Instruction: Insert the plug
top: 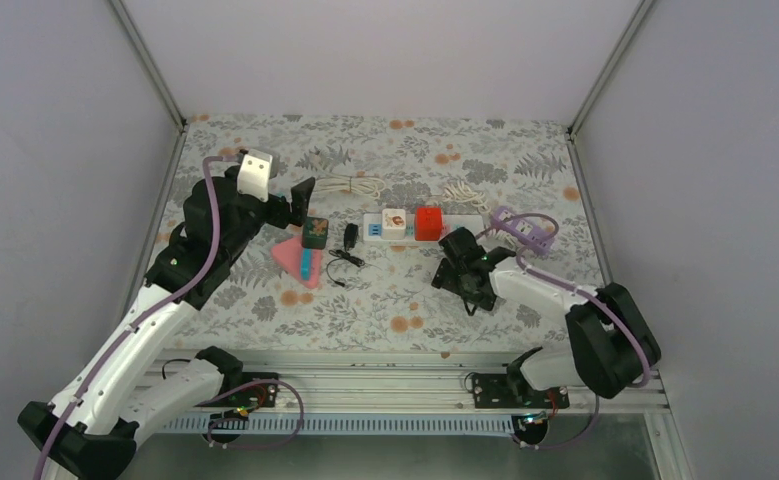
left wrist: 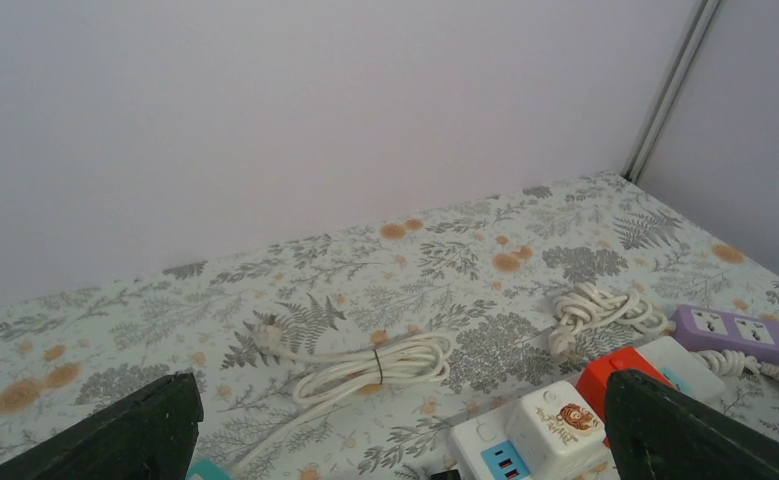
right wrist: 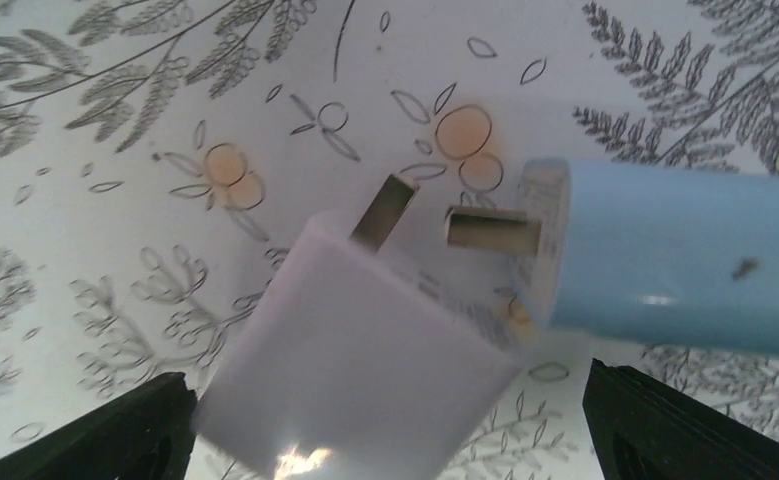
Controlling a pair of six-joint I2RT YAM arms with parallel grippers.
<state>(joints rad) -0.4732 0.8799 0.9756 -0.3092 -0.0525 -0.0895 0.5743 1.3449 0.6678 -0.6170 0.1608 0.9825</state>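
Floral cloth is spread over the table [top: 385, 310], and right of its middle the right gripper [top: 462, 268] is held low, jaws wide open astride the pale plug [right wrist: 365, 350], which lies on the cloth with prongs bared, just beside a blue adapter [right wrist: 665, 260]. The pick-up is judged to be in hand: the plug's body must be clamped with the prongs left clear, then carried to the strip [top: 468, 221] just beyond, where a free socket must be found beside the white cube [top: 394, 222] and red cube [top: 428, 222]. Farther off toward the left edge, the left gripper [left wrist: 397, 400] is held with jaws equally wide, nothing between them.
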